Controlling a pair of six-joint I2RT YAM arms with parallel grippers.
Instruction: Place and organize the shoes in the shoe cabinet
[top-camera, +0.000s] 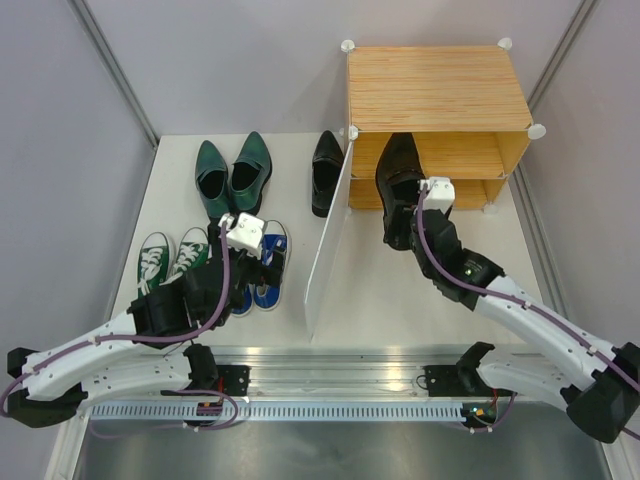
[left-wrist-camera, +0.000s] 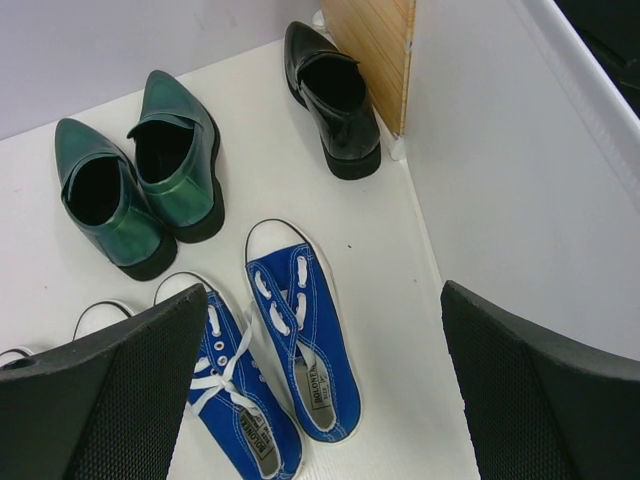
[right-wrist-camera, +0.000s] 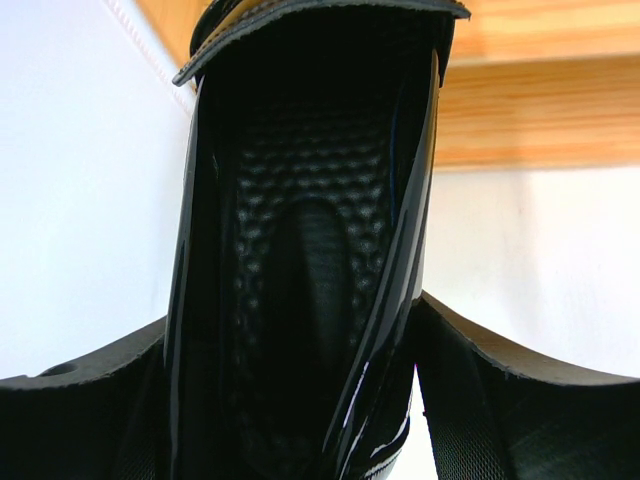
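Right gripper (right-wrist-camera: 300, 400): closed on the heel end of a black dress shoe (top-camera: 400, 172), one finger on each side of the glossy upper.
Black dress shoe: carried toe-first at the mouth of the shoe cabinet (top-camera: 435, 85), its toe at the shelf opening.
Left gripper (left-wrist-camera: 325, 330): jaws spread wide, holding nothing, hovering above the blue sneakers (left-wrist-camera: 300, 340).
Blue sneakers: side by side on the table, white laces, toes pointing away from the arms.
Writing: a small printed mark on each blue insole, too small to read.
Green white-toed sneakers (top-camera: 170, 258): just left of the blue pair.
Dark green pointed shoes (top-camera: 232, 175): farther back, beyond the sneakers.
Second black shoe (top-camera: 326, 172): on the table just left of the cabinet, outside it.
Door panel (top-camera: 330, 235): white, swung open towards the arms — between the loose shoes and the cabinet front.
Surface: plain white table (top-camera: 390, 290).
Room: pale grey walls close in on three sides; a metal rail (top-camera: 330, 395) runs along the near edge.
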